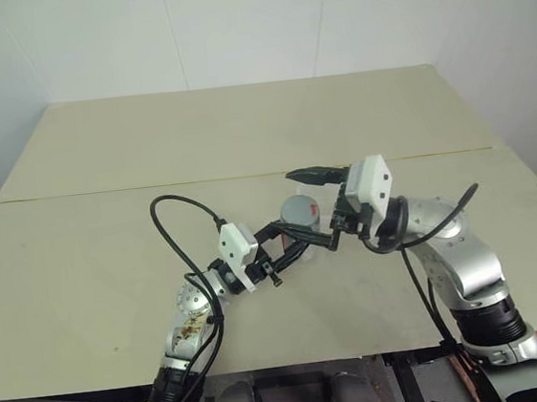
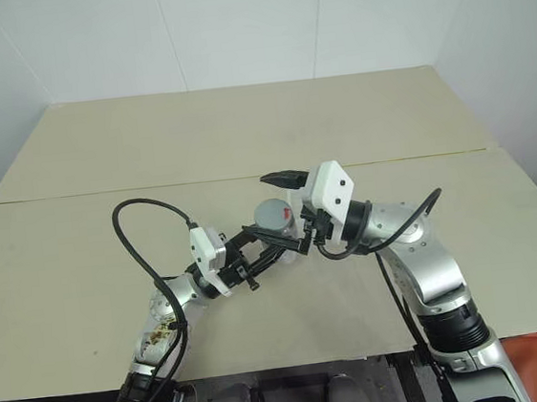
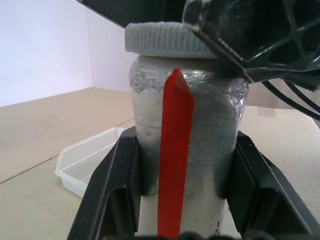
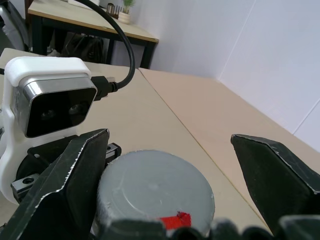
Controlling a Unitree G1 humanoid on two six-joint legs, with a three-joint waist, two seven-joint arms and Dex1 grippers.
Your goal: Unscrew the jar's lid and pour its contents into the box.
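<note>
The jar (image 3: 200, 130), silvery with a red vertical stripe, stands upright above the table between the fingers of my left gripper (image 1: 298, 237), which is shut on its body. Its grey ribbed lid (image 4: 155, 192) sits on top. My right gripper (image 1: 327, 199) comes in from the right at lid height and is open. In the right wrist view one of its fingers (image 4: 67, 182) lies close against the lid's edge and the other (image 4: 275, 175) stands well apart from it. The clear plastic box (image 3: 85, 156) lies on the table just beyond the jar.
Two pale tabletops (image 1: 110, 246) meet at a seam running across the middle, with white walls behind. A black cable (image 1: 171, 235) loops up from my left arm. The front table edge runs behind the lower parts of my arms.
</note>
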